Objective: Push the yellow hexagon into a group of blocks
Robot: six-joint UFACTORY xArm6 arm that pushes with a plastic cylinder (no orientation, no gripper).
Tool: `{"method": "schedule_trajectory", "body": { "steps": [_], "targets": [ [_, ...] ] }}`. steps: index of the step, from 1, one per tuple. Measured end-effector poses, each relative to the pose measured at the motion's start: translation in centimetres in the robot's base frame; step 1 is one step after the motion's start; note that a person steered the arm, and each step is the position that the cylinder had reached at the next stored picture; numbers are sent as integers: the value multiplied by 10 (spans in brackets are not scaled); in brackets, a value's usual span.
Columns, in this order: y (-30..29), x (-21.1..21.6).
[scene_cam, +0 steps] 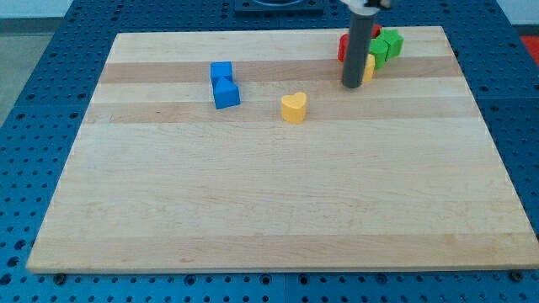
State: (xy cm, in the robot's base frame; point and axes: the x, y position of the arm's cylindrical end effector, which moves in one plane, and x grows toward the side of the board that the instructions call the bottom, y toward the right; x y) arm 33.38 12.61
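My rod comes down from the view's top, and my tip (pixel 352 86) rests on the board near the top right. A yellow block (pixel 370 67) shows just right of the rod and touches it. The rod hides most of it, so its shape is unclear. It sits at the lower edge of a cluster with a red block (pixel 343 47), mostly hidden behind the rod, and a green block (pixel 388 44). A yellow heart-shaped block (pixel 293 108) lies alone to the lower left of my tip.
Two blue blocks touch each other at the upper left, one (pixel 221 71) above the other (pixel 226 93). The wooden board (pixel 253 210) lies on a blue perforated table. The cluster is close to the board's top edge.
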Motion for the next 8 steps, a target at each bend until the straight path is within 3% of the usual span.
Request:
{"method": "schedule_trajectory", "body": {
  "steps": [1, 2, 3, 5, 6, 8],
  "targets": [
    [-8, 78],
    [-62, 91],
    [-62, 72],
    [-111, 99],
    [-118, 87],
    [-75, 50]
  ]
}}
